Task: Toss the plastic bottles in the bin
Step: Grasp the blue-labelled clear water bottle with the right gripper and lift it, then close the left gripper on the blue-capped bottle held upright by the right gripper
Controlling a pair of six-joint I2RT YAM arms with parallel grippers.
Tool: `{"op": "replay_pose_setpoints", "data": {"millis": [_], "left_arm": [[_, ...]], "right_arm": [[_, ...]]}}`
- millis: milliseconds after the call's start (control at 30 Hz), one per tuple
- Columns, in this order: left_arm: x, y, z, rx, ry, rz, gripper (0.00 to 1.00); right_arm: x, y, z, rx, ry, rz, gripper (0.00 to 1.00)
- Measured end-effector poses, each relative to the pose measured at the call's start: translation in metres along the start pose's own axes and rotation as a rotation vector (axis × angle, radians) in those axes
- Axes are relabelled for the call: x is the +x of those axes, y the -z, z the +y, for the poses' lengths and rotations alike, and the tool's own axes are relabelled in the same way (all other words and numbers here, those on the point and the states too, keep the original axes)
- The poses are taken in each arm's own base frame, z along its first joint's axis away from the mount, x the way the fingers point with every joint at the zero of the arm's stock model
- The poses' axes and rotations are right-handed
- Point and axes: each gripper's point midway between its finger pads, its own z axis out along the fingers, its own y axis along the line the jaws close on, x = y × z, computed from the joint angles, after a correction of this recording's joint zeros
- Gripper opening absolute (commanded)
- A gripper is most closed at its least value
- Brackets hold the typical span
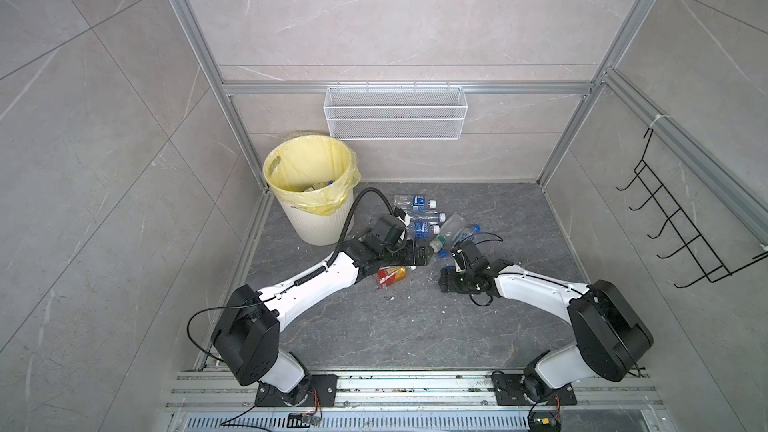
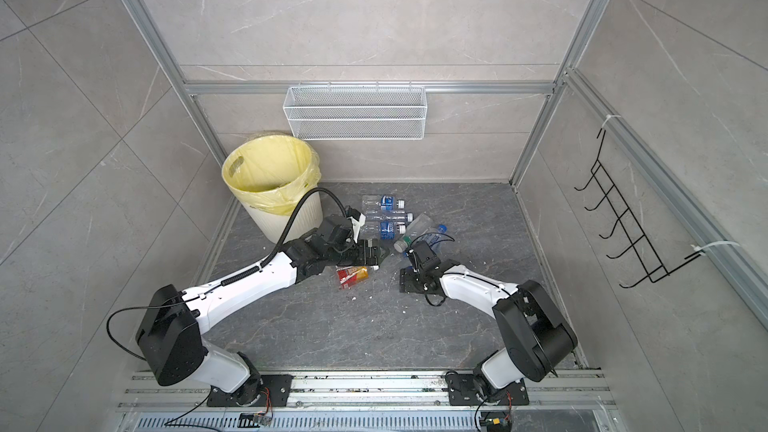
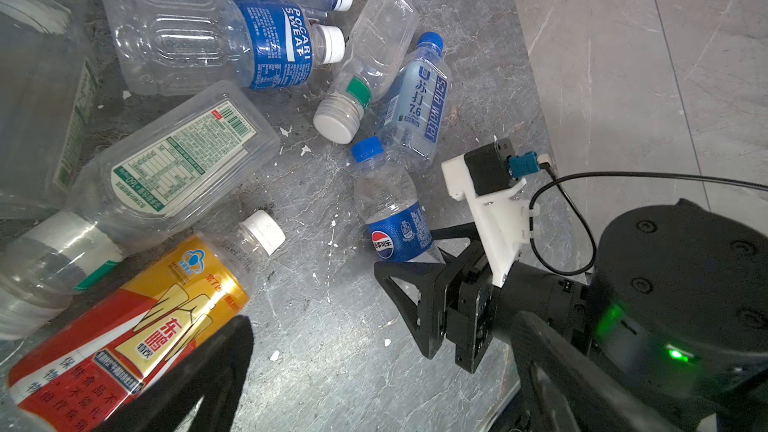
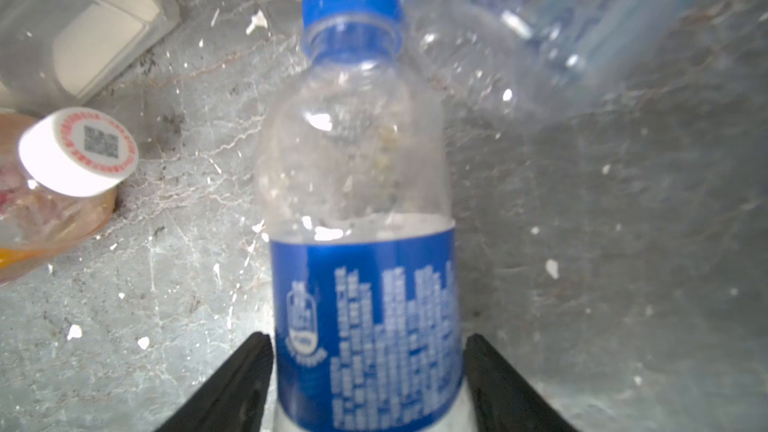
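Bottle (image 4: pixel 361 184) in right gripper (image 4: pixel 366 338), wrist-cam only

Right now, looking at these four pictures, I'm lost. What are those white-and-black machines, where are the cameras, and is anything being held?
Those are two robot arms, each ending in a two-fingered gripper. Two pictures look down from overhead; the other two come from cameras on the arms' wrists. Several plastic bottles lie on the dark floor, near a cream bin lined with a yellow bag. The right gripper has its fingers against both sides of a blue-labelled bottle lying on the floor. The left gripper is open and empty, near an orange-red bottle.
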Motion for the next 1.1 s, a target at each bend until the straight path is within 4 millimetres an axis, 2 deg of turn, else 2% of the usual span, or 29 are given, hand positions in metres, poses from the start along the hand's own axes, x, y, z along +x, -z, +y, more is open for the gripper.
{"op": "replay_pose_setpoints", "data": {"millis": [133, 333, 533, 633, 867, 1100], "left_arm": [[0.0, 0.0, 0.0, -0.001, 0.007, 0.001, 1.0], [0.001, 0.0, 0.001, -0.003, 0.014, 0.003, 1.0], [0.001, 0.0, 0.001, -0.004, 0.022, 0.003, 1.0], [0.002, 0.0, 0.002, -0.011, 0.023, 0.005, 1.0], [0.004, 0.002, 0.01, -0.056, 0.039, 0.016, 1.0], [-0.007, 0.007, 0.011, -0.07, 0.083, -0.014, 1.0]], "right_arm": [[0.007, -0.001, 0.002, 0.001, 0.009, 0.013, 0.76], [0.012, -0.002, 0.002, 0.008, 0.009, 0.02, 0.64], [0.018, 0.005, 0.005, 0.02, 0.036, 0.031, 0.64], [0.014, 0.016, 0.015, 0.007, 0.06, 0.016, 0.64], [-0.01, 0.055, 0.055, -0.095, 0.123, -0.089, 0.63], [-0.013, 0.08, 0.081, -0.196, 0.178, -0.138, 0.62]]}}
